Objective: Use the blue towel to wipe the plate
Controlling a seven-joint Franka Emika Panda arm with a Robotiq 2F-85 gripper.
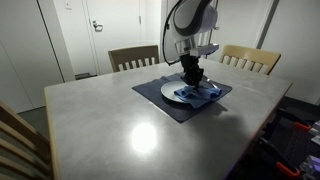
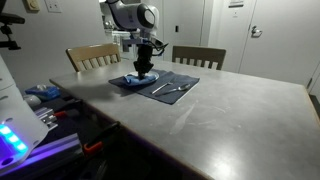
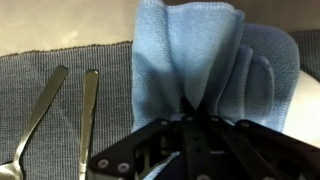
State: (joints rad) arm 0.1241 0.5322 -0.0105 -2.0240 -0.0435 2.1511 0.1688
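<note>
Wrist view: my gripper (image 3: 192,110) has its fingers clamped on the bunched blue towel (image 3: 200,50), which rests on the plate (image 3: 308,108), with cutlery (image 3: 62,105) at nine o'clock. I judge the wiping begun but unfinished.

I can read no words, numbers or brand marks in any of my views. The one thing that looks like a sign (image 2: 237,3) is a small pale plate high on the wall beyond the far side of the table (image 2: 235,115) in an exterior view, and it is too small and too blurred for me to make out a single letter. In the wrist view, over the table, the dark body of my tool (image 3: 193,108) and the blue towel (image 3: 190,50) carry no lettering that I can make out.
</note>
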